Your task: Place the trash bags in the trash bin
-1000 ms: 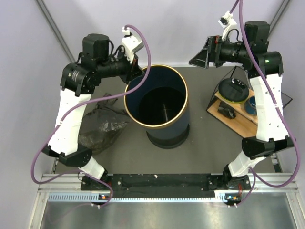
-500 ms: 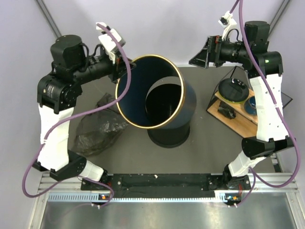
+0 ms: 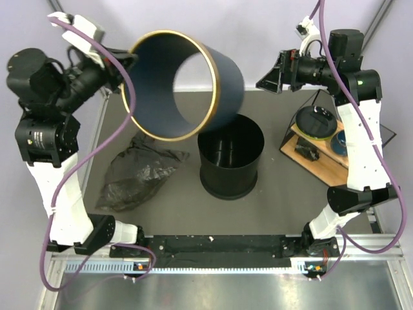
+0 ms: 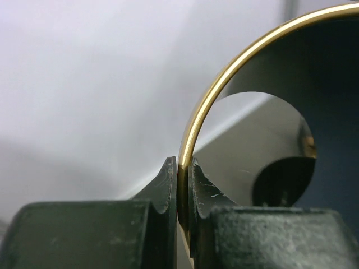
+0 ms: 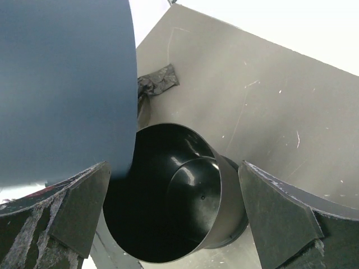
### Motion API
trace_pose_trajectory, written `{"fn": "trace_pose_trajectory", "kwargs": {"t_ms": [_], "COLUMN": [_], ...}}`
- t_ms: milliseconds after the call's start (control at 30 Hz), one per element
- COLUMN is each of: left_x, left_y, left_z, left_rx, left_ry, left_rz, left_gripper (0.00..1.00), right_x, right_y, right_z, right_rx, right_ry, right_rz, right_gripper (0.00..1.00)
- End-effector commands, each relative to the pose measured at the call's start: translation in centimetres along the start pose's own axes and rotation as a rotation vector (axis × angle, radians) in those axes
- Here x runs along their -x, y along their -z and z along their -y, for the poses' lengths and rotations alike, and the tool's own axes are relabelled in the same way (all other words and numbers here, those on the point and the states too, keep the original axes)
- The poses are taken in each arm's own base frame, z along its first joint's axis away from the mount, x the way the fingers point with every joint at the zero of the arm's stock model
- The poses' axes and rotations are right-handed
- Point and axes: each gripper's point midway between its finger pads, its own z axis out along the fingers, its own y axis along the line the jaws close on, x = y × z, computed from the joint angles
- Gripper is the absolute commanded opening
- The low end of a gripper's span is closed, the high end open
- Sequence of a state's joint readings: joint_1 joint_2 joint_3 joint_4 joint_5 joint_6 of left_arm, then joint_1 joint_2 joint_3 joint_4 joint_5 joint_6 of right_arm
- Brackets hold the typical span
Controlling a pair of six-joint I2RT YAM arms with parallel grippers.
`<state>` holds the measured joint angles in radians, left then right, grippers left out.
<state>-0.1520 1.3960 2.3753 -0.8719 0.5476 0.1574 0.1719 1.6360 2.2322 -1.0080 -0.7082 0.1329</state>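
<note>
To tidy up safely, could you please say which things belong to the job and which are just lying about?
Job: black trash bag; navy gold-rimmed bin shell, held up by the left tool; black inner bucket.
Lying about: wooden tray, black roll, blue bowl.

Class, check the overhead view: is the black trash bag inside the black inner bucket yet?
No, the trash bag lies crumpled on the table, left of the black bucket.

Bin (image 3: 226,81) aloft, tilted; bag (image 3: 139,175) crumpled
</note>
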Motion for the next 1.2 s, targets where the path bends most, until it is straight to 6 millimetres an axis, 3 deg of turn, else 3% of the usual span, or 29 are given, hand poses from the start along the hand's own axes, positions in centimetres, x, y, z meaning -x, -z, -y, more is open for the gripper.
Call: {"fn": "trace_pose_trajectory", "kwargs": {"t_ms": [0, 133, 200, 233, 300, 333, 400, 467, 533, 600, 633, 733, 833, 967, 1067, 1167], "left_x": [6.5, 3.5, 0.4, -2.1, -4.4, -6.8, -8.7, -12.1, -14.3, -17.7, -20.3, -23.6, -24.1, -21.1, -20.0, -21.4], "left_y": [3.3, 3.7, 3.5, 2.7, 2.4, 1.8, 1.0, -0.1, -1.2, -2.6, -3.0, -2.1, -1.5, -1.9, -1.2, -0.6], "left_z": [-4.9, -11.0, -14.5, -15.9, -17.7, -19.0, -20.2, -21.6, -22.4, -21.9, -22.4, -24.7, -25.1, -25.3, -28.0, -30.1], "left_rx": [0.202, 0.399, 0.505, 0.523, 0.572, 0.593, 0.611, 0.623, 0.619, 0.579, 0.575, 0.625, 0.617, 0.609, 0.719, 0.808], "left_ry": [-0.093, -0.076, -0.064, -0.039, -0.019, 0.011, 0.039, 0.087, 0.131, 0.170, 0.194, 0.252, 0.233, 0.206, 0.167, 0.156], "left_rz": [0.207, 0.123, 0.038, -0.018, -0.065, -0.112, -0.131, -0.174, -0.182, -0.244, -0.302, -0.361, -0.370, -0.301, -0.312, -0.375], "left_gripper": [0.00, 0.00, 0.00, 0.00, 0.00, 0.00, 0.00, 0.00, 0.00, 0.00, 0.00, 0.00, 0.00, 0.00, 0.00, 0.00], "right_x": [1.4, 1.1, 1.0, 0.8, 0.7, 0.4, 0.2, -0.4, -1.1, -1.7, -1.7, -2.0, -2.4, -2.7, -2.9, -2.9], "right_y": [1.0, 0.6, 0.6, 0.6, 0.7, 0.7, 1.0, 0.8, 0.7, 0.7, 0.8, 0.6, 0.3, 0.0, -0.4, -0.8], "right_z": [-0.5, -0.3, -0.3, -0.2, -0.3, -0.2, -0.2, 0.0, 0.4, 0.9, 0.7, 1.1, 1.5, 1.7, 1.7, 2.0], "right_rx": [-0.002, 0.003, 0.004, 0.003, 0.000, -0.002, -0.012, -0.015, -0.035, -0.056, -0.053, -0.058, -0.067, -0.064, -0.050, -0.046], "right_ry": [0.055, 0.044, 0.047, 0.045, 0.053, 0.050, 0.052, 0.037, 0.029, 0.023, 0.029, 0.037, 0.020, 0.013, -0.003, -0.021], "right_rz": [0.058, 0.048, 0.045, 0.041, 0.042, 0.036, 0.036, 0.022, 0.006, -0.007, -0.007, -0.015, -0.026, -0.037, -0.047, -0.053], "right_gripper": [0.99, 0.99, 0.99, 0.99, 0.99, 0.99, 0.99, 0.99, 0.99, 0.99, 0.99, 0.99, 0.99, 0.99, 0.99, 0.99]}}
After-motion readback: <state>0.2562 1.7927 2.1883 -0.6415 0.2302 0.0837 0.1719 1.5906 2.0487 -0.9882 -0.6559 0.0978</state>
